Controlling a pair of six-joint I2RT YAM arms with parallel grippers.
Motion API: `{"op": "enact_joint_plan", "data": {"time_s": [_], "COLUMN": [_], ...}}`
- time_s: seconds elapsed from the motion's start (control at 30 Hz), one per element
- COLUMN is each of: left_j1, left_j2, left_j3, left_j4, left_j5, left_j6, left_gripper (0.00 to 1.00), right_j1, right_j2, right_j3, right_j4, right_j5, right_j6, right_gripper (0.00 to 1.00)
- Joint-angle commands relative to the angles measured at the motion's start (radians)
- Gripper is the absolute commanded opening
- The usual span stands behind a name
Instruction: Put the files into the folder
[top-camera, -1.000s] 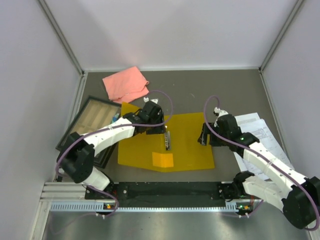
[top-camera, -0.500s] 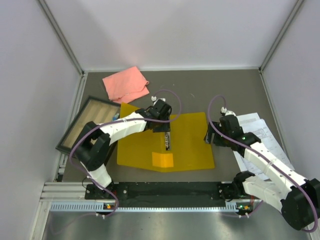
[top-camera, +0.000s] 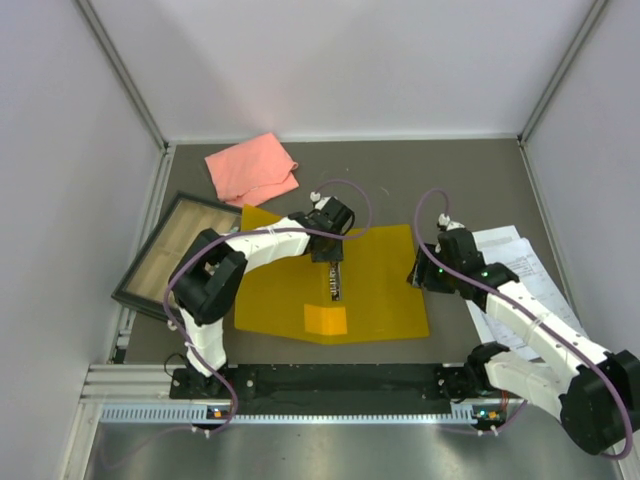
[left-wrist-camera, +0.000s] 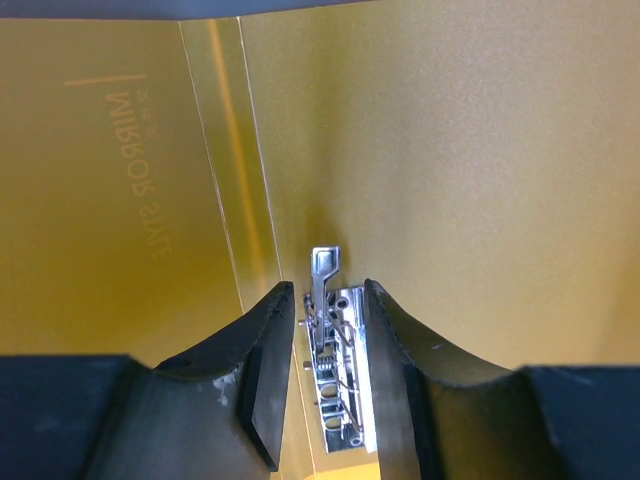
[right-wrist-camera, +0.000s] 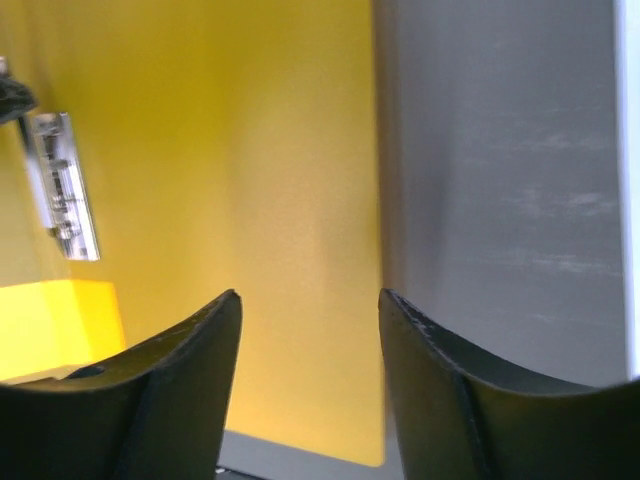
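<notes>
The yellow folder (top-camera: 385, 290) lies open and flat on the table, its metal clip (top-camera: 335, 283) along the middle fold. My left gripper (top-camera: 333, 258) hovers over the far end of the clip. In the left wrist view the fingers (left-wrist-camera: 262, 350) straddle the clip (left-wrist-camera: 338, 370) with a narrow gap, and its lever (left-wrist-camera: 323, 268) stands between them; the left gripper (left-wrist-camera: 322, 298) is open. My right gripper (top-camera: 418, 272) is open and empty over the folder's right edge (right-wrist-camera: 372, 200). The white printed files (top-camera: 530, 285) lie to the right, partly under the right arm.
A pink cloth (top-camera: 252, 167) lies at the back left. A black-framed tray (top-camera: 170, 250) sits at the left beside the folder. An orange tab (top-camera: 326, 320) lies on the folder near its front edge. Grey walls close in both sides.
My left gripper has moved lower over the clip. My right gripper has barely moved and is still over the folder's right edge.
</notes>
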Motion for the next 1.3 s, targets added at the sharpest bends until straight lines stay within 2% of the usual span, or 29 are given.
{"op": "enact_joint_plan", "data": {"time_s": [0.0,0.1,0.3,0.57,0.77,1.13,1.27], "left_j1": [-0.001,-0.001,-0.001,-0.001,-0.001,0.009,0.018], "left_j2": [0.03,0.041,0.034,-0.006,-0.051,0.09,0.156], "left_j3": [0.038,0.045,0.048,0.035,0.015,0.089,0.115], "left_j4": [-0.004,-0.008,-0.005,0.002,0.01,-0.016,-0.016], "left_j5": [-0.033,-0.039,-0.061,-0.051,-0.039,-0.065,-0.062], "left_j6": [0.016,0.019,0.031,0.039,0.036,0.051,0.056], "left_gripper": [0.38,0.38,0.33,0.13,0.07,0.1,0.17], "right_j1": [-0.01,-0.007,-0.006,-0.003,0.002,0.004,0.004], "right_j2": [0.042,0.081,0.131,0.219,0.269,0.3,0.312], "right_j3": [-0.012,-0.024,-0.05,-0.09,-0.102,-0.11,-0.113], "right_j4": [0.104,0.14,0.183,0.252,0.281,0.309,0.313], "right_j5": [-0.152,-0.187,-0.203,-0.223,-0.22,-0.235,-0.235], "right_j6": [0.023,0.028,0.034,0.063,0.069,0.078,0.071], "right_gripper": [0.47,0.4,0.39,0.38,0.37,0.36,0.35]}}
